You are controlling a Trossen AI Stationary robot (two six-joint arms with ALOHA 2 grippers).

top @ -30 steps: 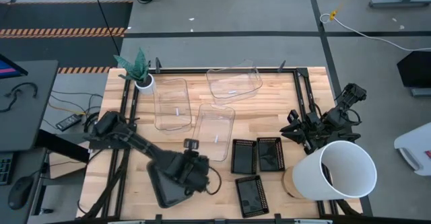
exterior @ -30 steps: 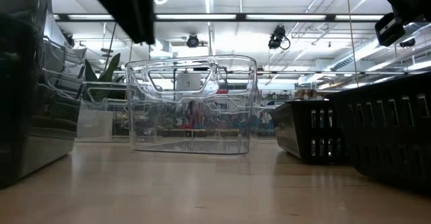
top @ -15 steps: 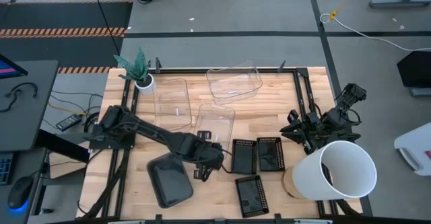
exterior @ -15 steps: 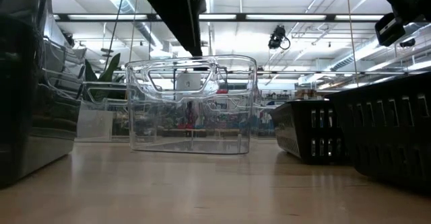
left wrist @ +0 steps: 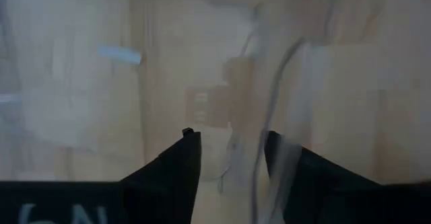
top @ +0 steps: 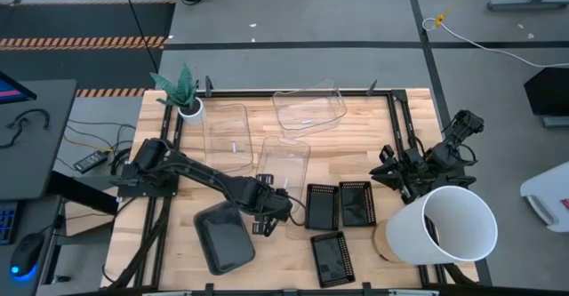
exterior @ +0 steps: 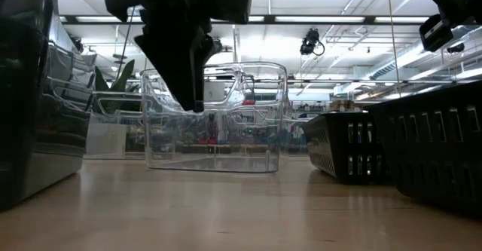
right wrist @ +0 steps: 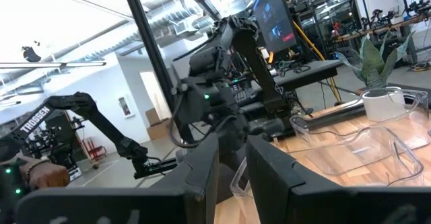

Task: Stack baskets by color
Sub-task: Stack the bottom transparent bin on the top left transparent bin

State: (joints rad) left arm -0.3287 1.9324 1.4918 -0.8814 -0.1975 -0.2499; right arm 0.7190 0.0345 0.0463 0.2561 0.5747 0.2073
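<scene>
While the left arm stretches out across the wooden counter (top: pixel 373 136), its left end effector (top: pixel 264 209) hangs over the near end of a clear basket (top: pixel 284 164), and the wrist view shows its two dark fingers (left wrist: pixel 176 165) standing apart with the basket's transparent rim running between them, nothing clamped. Low down, that same end effector (exterior: pixel 184 70) looms dark in front of the clear basket (exterior: pixel 215 115). Left of it, toward the near edge, sits the smoky grey basket (top: pixel 223 238), apart from the fingers and resting flat on the counter. Two more clear baskets lie farther back: one (top: pixel 227 138) beside the small white plant pot (top: pixel 190 109) with its green leaves, another (top: pixel 308 108) tilted at the far edge. To the right, three black mesh baskets cluster together: two side by side (top: pixel 322 206) (top: pixel 356 203), and a third (top: pixel 330 257) nearer, just below them. Over on the right side, the right end effector (top: pixel 398 173) waits above the counter's edge by the big white bucket (top: pixel 440 227); its own fingers (right wrist: pixel 202 167) show a narrow gap with nothing between them.
</scene>
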